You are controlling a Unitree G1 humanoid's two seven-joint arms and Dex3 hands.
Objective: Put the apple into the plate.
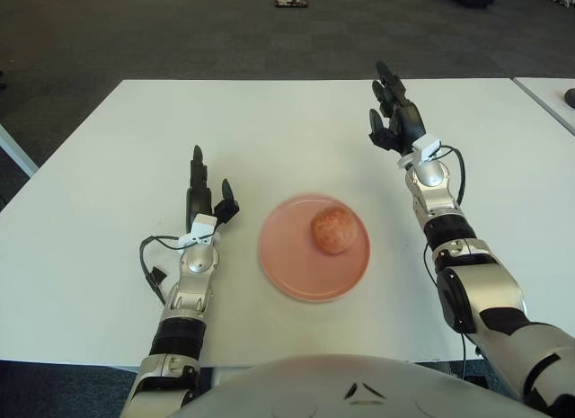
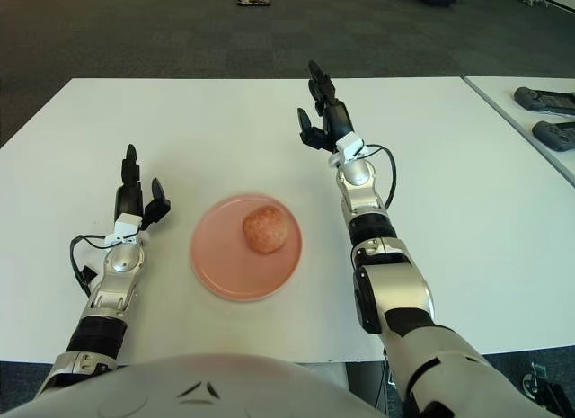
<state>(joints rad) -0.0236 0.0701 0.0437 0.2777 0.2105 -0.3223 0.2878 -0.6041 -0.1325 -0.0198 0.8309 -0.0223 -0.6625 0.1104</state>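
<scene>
White counter (image 1: 108, 166): apple (image 1: 336, 230) sits inside pink plate (image 1: 287, 274); placement appears complete. Left robot hand (image 1: 203, 191) and right robot hand (image 1: 393, 112) both spread, holding nothing.

A mottled reddish-pink apple (image 1: 337, 230) sits on a plain salmon-pink plate (image 1: 292, 270). The worktop (image 1: 108, 166) is white, the floor (image 1: 180, 31) dark grey, both hands' fingers (image 1: 197, 171) black.

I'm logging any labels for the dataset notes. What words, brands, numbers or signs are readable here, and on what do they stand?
None can be read.
The apple, the pink plate and the white table bear no text.
The left hand and right hand, both open, show no legible marking.
The dark emblem on the robot's chest is a shape, not letters.
</scene>
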